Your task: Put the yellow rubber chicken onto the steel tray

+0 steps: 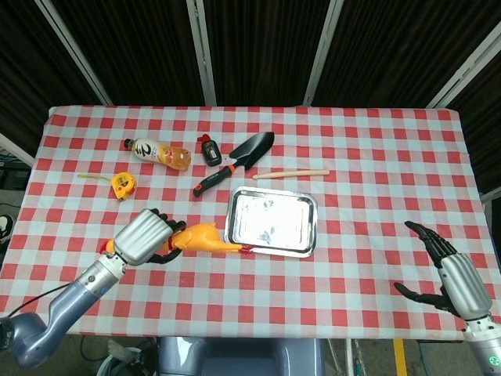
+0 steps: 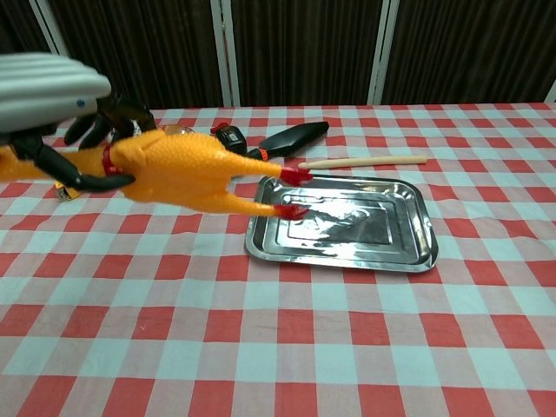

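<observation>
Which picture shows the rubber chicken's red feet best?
The chest view. There the rubber chicken is big and close, held up by the left hand, and its red feet stand out at the steel tray. In the head view the feet are a tiny red speck.

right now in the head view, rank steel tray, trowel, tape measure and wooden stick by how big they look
1. steel tray
2. trowel
3. wooden stick, about as long as the trowel but far thinner
4. tape measure

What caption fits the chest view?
Left hand holds the rubber chicken aloft beside the steel tray.
</observation>
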Controlling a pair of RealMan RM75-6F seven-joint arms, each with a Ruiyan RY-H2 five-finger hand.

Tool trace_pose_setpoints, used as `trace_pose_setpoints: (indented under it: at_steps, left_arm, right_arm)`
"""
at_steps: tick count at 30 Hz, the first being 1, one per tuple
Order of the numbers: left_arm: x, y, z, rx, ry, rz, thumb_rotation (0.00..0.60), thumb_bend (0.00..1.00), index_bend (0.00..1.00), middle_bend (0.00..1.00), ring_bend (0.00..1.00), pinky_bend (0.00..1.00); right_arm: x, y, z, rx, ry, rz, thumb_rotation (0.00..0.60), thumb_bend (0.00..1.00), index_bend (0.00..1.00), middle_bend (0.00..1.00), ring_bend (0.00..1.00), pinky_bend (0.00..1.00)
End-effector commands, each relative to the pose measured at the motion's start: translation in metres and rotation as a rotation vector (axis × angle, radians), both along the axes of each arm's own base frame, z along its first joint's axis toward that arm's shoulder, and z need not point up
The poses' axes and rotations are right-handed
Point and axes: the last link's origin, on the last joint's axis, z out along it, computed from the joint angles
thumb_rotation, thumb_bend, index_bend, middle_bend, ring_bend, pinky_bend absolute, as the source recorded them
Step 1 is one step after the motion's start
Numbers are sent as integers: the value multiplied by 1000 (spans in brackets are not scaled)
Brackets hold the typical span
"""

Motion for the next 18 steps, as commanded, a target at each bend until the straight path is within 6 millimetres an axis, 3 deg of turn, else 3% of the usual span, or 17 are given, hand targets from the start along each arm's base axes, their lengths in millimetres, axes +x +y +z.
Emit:
trace_pose_setpoints:
  at_steps: [1, 7, 13, 18]
  left_arm:
    - [22, 13, 17, 9, 11, -22, 600, 643, 610, 688, 613, 623]
    - [50, 25, 24, -6, 22, -56, 600, 644, 613, 692, 618, 623]
    - [79, 30, 23, -68, 34, -72, 600, 645, 617, 694, 619, 623]
    - [105, 34, 19, -104, 75, -99, 600, 644, 617, 693, 619, 623]
  right_arm:
    - [23, -19, 0, 67, -80, 25, 600, 197, 83, 151, 172, 240]
    - [50, -37, -15, 215, -232, 17, 600, 196, 56, 151, 172, 213]
    - [62, -59, -34, 300, -257, -3, 600, 196, 29, 150, 136, 139]
    - [77, -72, -54, 363, -313, -18, 600, 196, 28, 149, 135, 137]
